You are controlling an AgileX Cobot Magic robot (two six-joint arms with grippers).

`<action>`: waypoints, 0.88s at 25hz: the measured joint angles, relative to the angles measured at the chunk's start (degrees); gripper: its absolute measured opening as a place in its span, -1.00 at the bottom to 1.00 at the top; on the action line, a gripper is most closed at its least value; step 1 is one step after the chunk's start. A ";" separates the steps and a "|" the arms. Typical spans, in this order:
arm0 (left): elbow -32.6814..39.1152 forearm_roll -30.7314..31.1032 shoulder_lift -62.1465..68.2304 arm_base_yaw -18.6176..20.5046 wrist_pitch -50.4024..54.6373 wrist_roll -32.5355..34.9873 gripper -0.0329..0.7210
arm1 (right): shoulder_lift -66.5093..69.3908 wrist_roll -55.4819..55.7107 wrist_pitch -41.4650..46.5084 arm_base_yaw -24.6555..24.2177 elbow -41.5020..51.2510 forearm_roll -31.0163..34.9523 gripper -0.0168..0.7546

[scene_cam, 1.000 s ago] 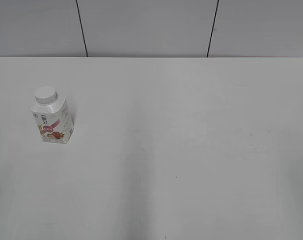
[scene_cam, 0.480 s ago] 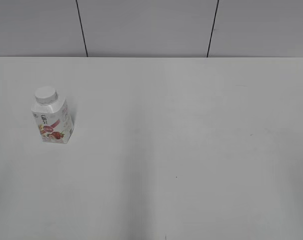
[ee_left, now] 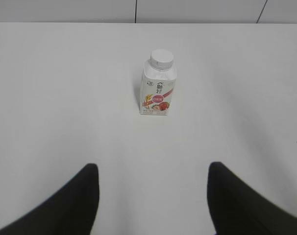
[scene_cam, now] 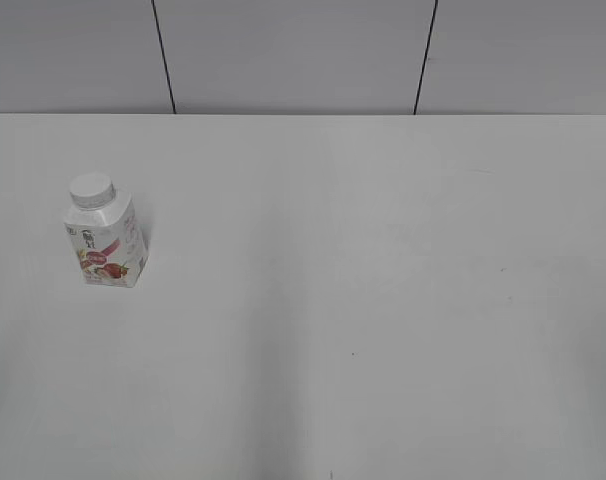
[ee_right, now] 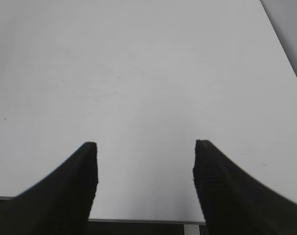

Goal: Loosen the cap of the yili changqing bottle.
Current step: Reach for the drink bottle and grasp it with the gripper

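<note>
The yili changqing bottle (scene_cam: 107,248) stands upright at the left of the white table, with its white cap (scene_cam: 91,189) on its neck. In the left wrist view the bottle (ee_left: 158,90) and cap (ee_left: 161,58) are straight ahead, well beyond my left gripper (ee_left: 152,169), which is open and empty. My right gripper (ee_right: 143,146) is open and empty over the table's near edge; the bottle does not show in that view. Neither gripper shows in the exterior view.
The white table (scene_cam: 383,300) runs back to a grey panelled wall (scene_cam: 293,55). Its near edge (ee_right: 138,220) shows under my right gripper, and its right edge (ee_right: 285,54) runs along the right of that view.
</note>
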 joint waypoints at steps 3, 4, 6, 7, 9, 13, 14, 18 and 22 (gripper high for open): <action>0.00 0.00 0.00 0.00 0.00 0.00 0.24 | 0.00 0.00 0.00 0.00 0.00 0.00 0.32; 0.00 0.00 0.00 0.00 0.00 0.00 0.24 | 0.00 0.00 0.00 0.00 0.00 0.00 0.32; 0.00 0.00 0.00 0.00 0.00 0.00 0.24 | 0.00 0.00 0.00 0.00 0.00 0.00 0.32; 0.00 0.00 0.00 0.00 0.00 0.00 0.24 | 0.00 0.00 0.00 0.00 0.00 0.00 0.32; 0.00 0.00 0.00 0.00 0.00 0.00 0.24 | 0.00 0.00 0.00 0.00 0.00 0.00 0.32; 0.00 0.00 0.00 0.00 0.00 0.00 0.24 | 0.00 0.00 0.00 0.00 0.00 0.00 0.32; 0.00 0.00 0.00 0.00 0.00 0.00 0.24 | 0.00 0.00 0.00 0.00 0.00 0.00 0.32; 0.00 0.00 0.00 0.00 0.00 0.00 0.24 | 0.00 0.00 0.00 0.00 0.00 0.00 0.32; 0.00 0.00 0.00 0.00 0.00 0.00 0.24 | 0.00 0.00 0.00 0.00 0.00 0.00 0.32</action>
